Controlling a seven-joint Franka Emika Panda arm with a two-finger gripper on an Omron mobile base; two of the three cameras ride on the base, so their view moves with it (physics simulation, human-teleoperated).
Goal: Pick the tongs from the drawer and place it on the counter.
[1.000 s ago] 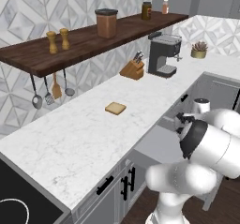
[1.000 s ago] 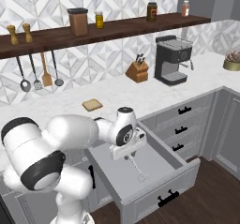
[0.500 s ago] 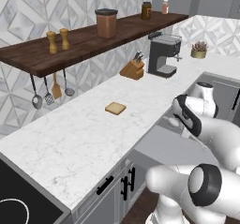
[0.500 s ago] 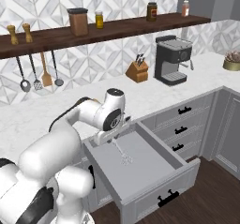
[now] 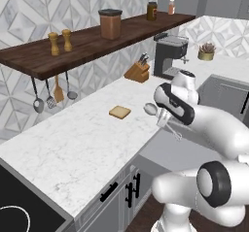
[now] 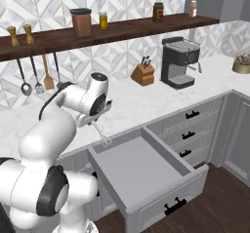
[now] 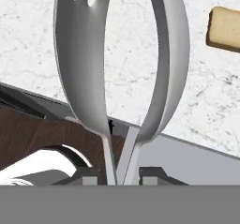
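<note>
My gripper (image 5: 164,119) is shut on the tongs (image 5: 151,109) and holds them in the air above the counter's (image 5: 87,139) front edge, beside the open drawer (image 5: 182,153). In the right base view the gripper (image 6: 99,114) sits at the counter (image 6: 132,100) edge and the thin end of the tongs (image 6: 102,133) hangs over the drawer's (image 6: 146,166) back left corner. In the hand view the two spoon-shaped heads of the tongs (image 7: 79,63) rise from between the fingertips (image 7: 89,176), with the marble counter (image 7: 28,40) behind them. The drawer's pale inside is bare.
A toast slice (image 5: 119,112) lies on the counter just beyond the tongs. A knife block (image 5: 136,72) and a coffee machine (image 5: 169,56) stand at the back. Ladle and spatula (image 5: 58,91) hang under the wooden shelf (image 5: 87,44). A black stovetop (image 5: 19,211) lies at the left.
The arm has lifted the tongs out of the drawer and swung them up and left to the counter's front edge. The grip has stayed shut.
</note>
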